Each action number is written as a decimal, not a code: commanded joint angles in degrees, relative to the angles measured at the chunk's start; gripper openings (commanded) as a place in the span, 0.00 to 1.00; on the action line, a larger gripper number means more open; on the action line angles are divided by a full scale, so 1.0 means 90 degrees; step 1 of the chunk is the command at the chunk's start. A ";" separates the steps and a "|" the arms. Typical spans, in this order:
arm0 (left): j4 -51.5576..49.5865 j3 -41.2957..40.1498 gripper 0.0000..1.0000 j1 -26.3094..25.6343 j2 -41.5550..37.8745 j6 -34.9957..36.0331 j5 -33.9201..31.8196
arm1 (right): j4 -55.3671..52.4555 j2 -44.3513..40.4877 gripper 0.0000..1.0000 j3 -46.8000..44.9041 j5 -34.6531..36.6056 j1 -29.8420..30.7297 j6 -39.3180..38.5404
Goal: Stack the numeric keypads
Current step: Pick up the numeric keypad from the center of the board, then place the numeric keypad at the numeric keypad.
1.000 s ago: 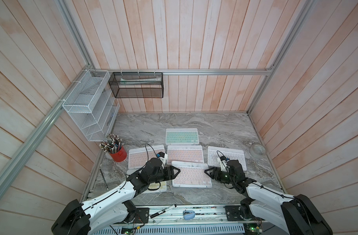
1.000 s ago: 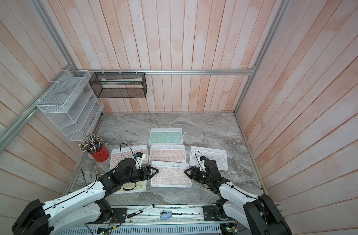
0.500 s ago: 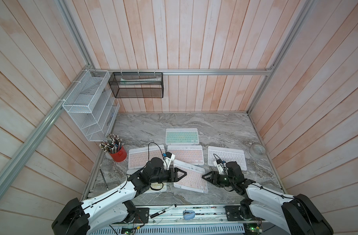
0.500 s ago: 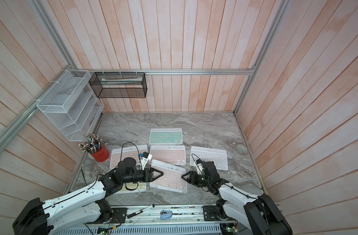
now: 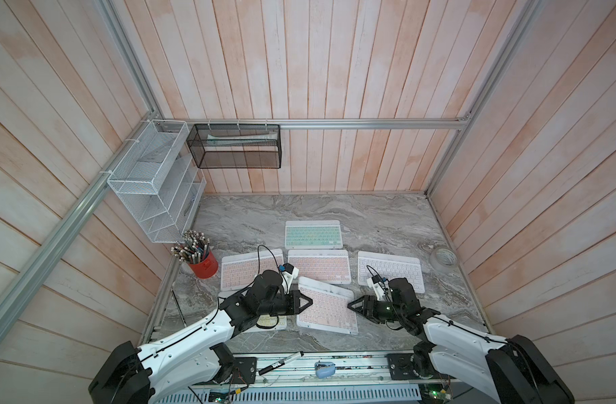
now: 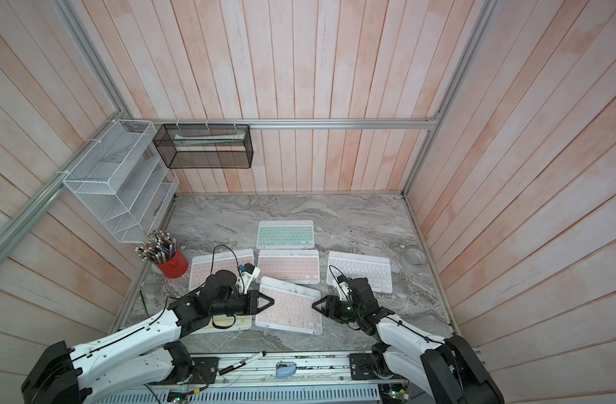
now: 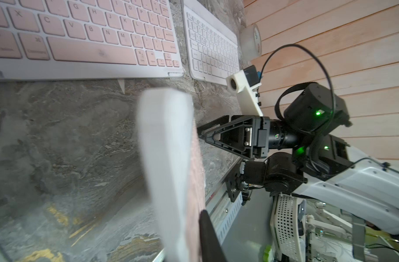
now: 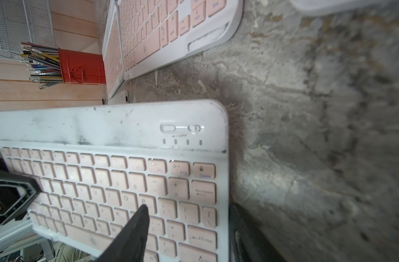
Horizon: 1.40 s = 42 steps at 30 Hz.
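Note:
A pink keypad (image 5: pixel 325 307) lies askew at the front middle in both top views. My left gripper (image 5: pixel 308 303) is shut on its left edge; in the left wrist view the keypad (image 7: pixel 164 147) shows edge-on against one black finger (image 7: pixel 207 226). My right gripper (image 5: pixel 352 304) stands open astride its right edge, one finger (image 8: pixel 137 226) over the keys (image 8: pixel 126 181). Behind lie a mint green keypad (image 5: pixel 313 234), two pink keypads (image 5: pixel 250 271) (image 5: pixel 319 266) and a white one (image 5: pixel 390 271). A yellow keypad (image 5: pixel 269 321) is mostly hidden under my left arm.
A red cup of pencils (image 5: pixel 203 267) stands at the left edge, a tape roll (image 5: pixel 443 259) at the right wall. A white wire rack (image 5: pixel 152 182) and a black mesh basket (image 5: pixel 236 147) hang on the walls. A marker (image 5: pixel 280 363) lies on the front rail.
My left gripper has closed on the front pink keypad's left edge, and the keypad has turned askew. The right gripper has moved in over its right edge.

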 commanded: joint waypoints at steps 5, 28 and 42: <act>-0.0169 0.0237 0.00 0.0197 -0.0220 0.0106 -0.0337 | -0.1464 -0.0403 0.59 0.0601 0.0733 -0.0091 -0.0405; 0.1755 0.1180 0.00 0.2939 0.0685 0.0024 0.1858 | 0.0030 0.0659 0.53 0.2581 -0.0280 -0.2366 -0.0517; 0.2375 0.2636 0.00 0.3470 0.2459 -0.0196 0.2552 | 0.1128 0.2732 0.53 0.4270 -0.1564 -0.3208 -0.0512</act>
